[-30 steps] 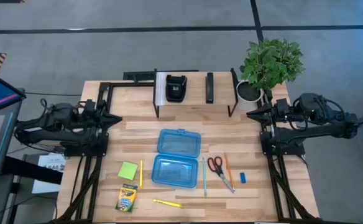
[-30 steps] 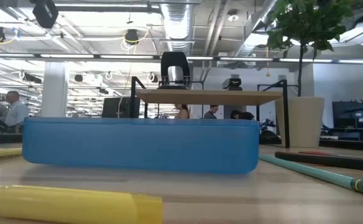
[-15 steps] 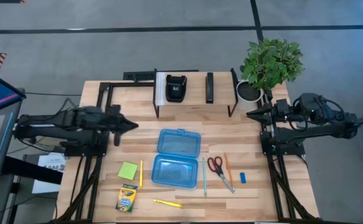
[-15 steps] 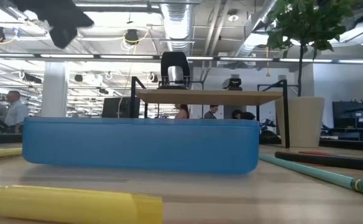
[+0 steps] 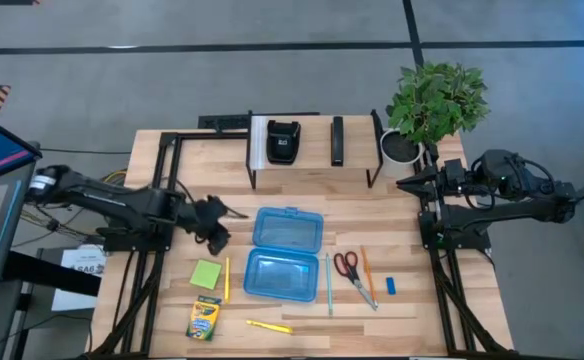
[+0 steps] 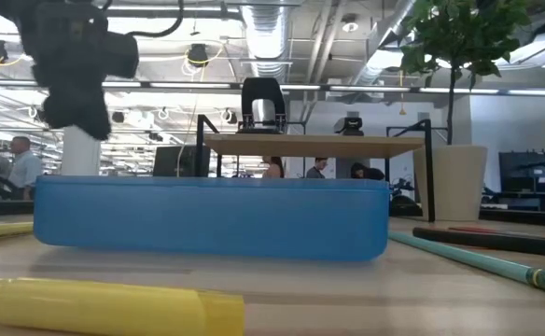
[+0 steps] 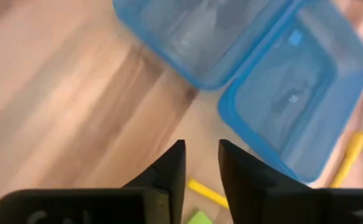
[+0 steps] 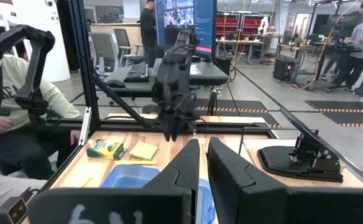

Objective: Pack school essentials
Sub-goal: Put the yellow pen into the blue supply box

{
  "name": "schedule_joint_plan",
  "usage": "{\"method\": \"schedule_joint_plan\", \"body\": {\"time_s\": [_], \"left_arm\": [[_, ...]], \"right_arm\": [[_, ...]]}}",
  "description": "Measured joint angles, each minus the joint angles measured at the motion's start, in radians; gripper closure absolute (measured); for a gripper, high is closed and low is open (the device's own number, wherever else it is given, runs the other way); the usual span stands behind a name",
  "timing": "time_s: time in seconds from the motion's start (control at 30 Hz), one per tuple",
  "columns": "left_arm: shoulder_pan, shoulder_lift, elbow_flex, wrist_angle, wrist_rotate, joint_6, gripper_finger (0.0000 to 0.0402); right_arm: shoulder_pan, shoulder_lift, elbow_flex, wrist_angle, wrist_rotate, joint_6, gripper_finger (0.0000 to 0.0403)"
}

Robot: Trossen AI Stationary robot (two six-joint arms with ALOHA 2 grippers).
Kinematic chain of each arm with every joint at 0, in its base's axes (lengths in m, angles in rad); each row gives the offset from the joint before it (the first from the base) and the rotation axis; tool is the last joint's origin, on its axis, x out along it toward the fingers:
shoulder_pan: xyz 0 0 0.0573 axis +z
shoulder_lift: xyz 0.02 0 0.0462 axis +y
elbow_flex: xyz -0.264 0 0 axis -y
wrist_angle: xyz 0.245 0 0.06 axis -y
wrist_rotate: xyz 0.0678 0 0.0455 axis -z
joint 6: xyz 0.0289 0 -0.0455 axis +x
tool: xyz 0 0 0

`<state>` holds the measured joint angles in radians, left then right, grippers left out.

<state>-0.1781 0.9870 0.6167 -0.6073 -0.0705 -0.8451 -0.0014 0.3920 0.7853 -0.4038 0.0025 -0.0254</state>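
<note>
Two arms, one near: from above, the left gripper (image 5: 215, 222), fingers slightly parted and empty, hovers just above the green sticky-note pad (image 5: 206, 274) and lengthwise yellow pencil (image 5: 227, 279); its wrist view shows both ahead of the fingertips.

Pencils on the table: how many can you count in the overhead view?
2. A yellow pencil lies between the green sticky-note pad and the blue case; an orange pencil lies just right of the scissors. None seem hidden.

A glossy translucent plastic case (image 5: 286, 252) lies on a pale wood-grain table (image 5: 402, 310).
</note>
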Motion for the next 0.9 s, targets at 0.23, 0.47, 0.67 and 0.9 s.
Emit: {"method": "schedule_joint_plan", "body": {"time_s": [0.23, 0.47, 0.67, 0.9], "left_arm": [[-0.261, 0.079, 0.0, 0.016, -0.197, -0.357, 0.0304], [-0.389, 0.236, 0.004, 0.046, -0.228, -0.562, 0.0304], [-0.418, 0.392, 0.071, 0.04, -0.196, -0.601, 0.0304], [-0.418, 0.523, 0.177, -0.036, -0.162, -0.585, 0.0304]], "right_arm": [[0.0, 0.0, 0.0, 0.0, 0.0, 0.0, 0.0347], [0.0, 0.0, 0.0, 0.001, 0.001, 0.0, 0.0347], [0.0, 0.0, 0.0, 0.0, 0.001, 0.0, 0.0347], [0.0, 0.0, 0.0, 0.0, 0.001, 0.0, 0.0347]]}}
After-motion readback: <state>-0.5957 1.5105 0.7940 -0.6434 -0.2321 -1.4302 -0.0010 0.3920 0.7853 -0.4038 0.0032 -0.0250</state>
